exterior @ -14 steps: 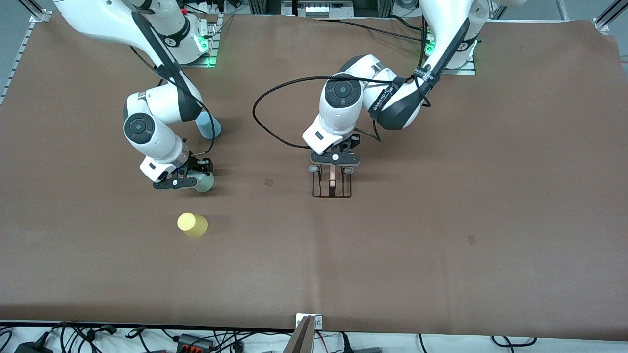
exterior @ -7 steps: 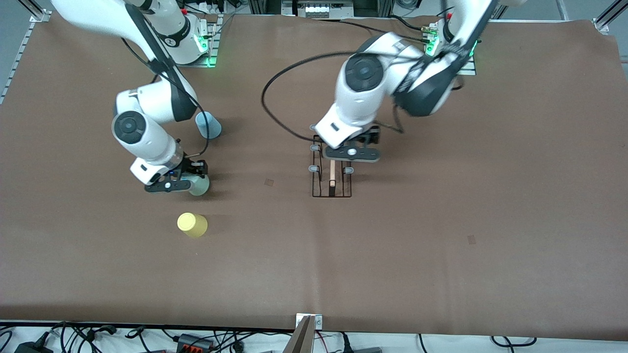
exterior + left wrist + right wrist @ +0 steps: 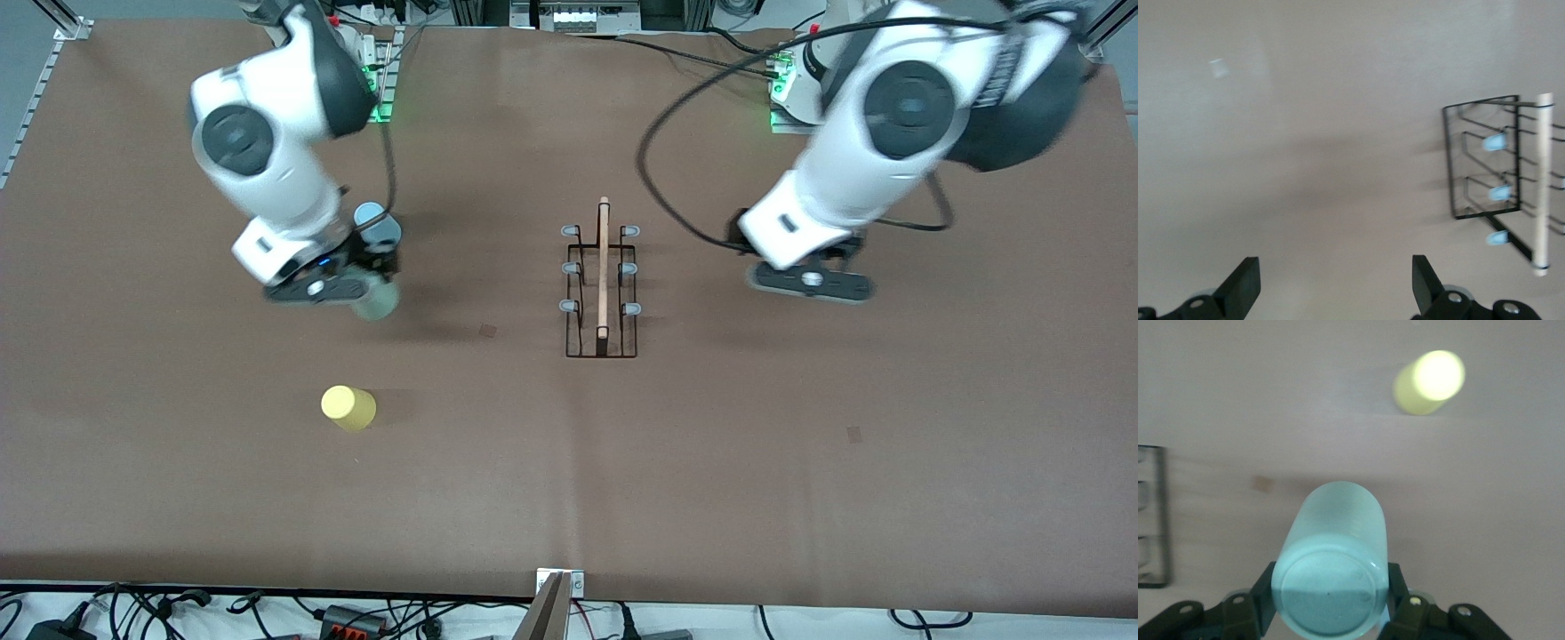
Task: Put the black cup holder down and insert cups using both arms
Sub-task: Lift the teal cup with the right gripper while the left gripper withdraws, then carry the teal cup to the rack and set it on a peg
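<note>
rack first: the black cup holder [image 3: 602, 289] stands on the brown bench [image 3: 800, 462] at about the middle of its length, its wooden rod handle [image 3: 604, 265] running from the robots' edge toward the front camera's edge, grey-tipped pegs on both sides of it. nothing touches it.

the left gripper [image 3: 809, 283] hangs in the air over bare bench, beside the holder toward the left arm's end and well apart from it; in the left wrist view its fingers [image 3: 1245, 288] stand wide apart with nothing between them.

the right gripper [image 3: 331, 286] is up over the bench toward the right arm's end, clamped on the pale grey-green cup [image 3: 376, 302], which the right wrist view shows gripped by both fingers [image 3: 1265, 603]. the light blue cup [image 3: 378, 224] stands on the bench just past it toward the robots' edge. the yellow cup [image 3: 348, 407] sits alone, nearer the front camera's edge.
</note>
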You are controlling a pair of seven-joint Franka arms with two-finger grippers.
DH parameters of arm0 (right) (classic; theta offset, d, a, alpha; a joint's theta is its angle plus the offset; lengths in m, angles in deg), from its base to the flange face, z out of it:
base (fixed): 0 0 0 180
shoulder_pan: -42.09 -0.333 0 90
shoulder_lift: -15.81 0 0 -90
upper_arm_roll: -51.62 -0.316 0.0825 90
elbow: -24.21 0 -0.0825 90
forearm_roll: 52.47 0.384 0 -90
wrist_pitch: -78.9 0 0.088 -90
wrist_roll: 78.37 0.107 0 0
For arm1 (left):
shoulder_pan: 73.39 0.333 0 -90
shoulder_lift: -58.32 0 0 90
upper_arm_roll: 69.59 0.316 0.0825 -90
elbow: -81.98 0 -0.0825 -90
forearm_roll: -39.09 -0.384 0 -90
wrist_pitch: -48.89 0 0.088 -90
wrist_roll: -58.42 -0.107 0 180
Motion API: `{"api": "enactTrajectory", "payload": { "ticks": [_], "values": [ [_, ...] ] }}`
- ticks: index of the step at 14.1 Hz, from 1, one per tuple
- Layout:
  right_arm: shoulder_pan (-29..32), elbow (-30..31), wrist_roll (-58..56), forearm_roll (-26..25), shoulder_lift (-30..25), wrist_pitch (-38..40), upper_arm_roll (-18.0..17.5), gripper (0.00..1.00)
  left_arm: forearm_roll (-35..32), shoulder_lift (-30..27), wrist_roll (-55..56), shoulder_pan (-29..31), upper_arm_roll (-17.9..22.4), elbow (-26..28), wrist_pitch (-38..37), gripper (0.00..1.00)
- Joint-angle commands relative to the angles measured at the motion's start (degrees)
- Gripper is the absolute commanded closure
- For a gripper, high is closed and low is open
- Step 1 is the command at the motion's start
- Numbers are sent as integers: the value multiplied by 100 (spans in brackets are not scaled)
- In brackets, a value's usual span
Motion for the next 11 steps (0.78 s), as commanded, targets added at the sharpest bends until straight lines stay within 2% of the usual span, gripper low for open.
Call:
{"api": "enactTrajectory", "payload": {
  "ticks": [1, 3, 6, 7, 9, 11],
  "values": [
    [-302, -326, 991, 515, 149, 54, -316, 86, -77, -509, -619, 505, -85, 490, -95, 0],
    [-776, -397, 1571, 685, 219, -244, -307, 86, -77, -974, -998, 813, -85, 964, -77, 0],
    [-1436, -441, 2556, 597, 438, -455, -307, 86, -77, -1826, -1226, 1043, -85, 1869, 36, 0],
    [-1533, -441, 2715, 589, 491, -570, -298, 86, -77, -1907, -1584, 1191, -85, 1976, 46, 0],
    [-1604, -441, 2874, 501, 623, -720, -298, 86, 19, -1803, -2035, 1455, -85, 1916, 72, 0],
    [-1806, -441, 3198, 309, 833, -1000, -298, 86, 317, -1566, -2106, 1596, -14, 1549, 20, 0]
  ]
}}
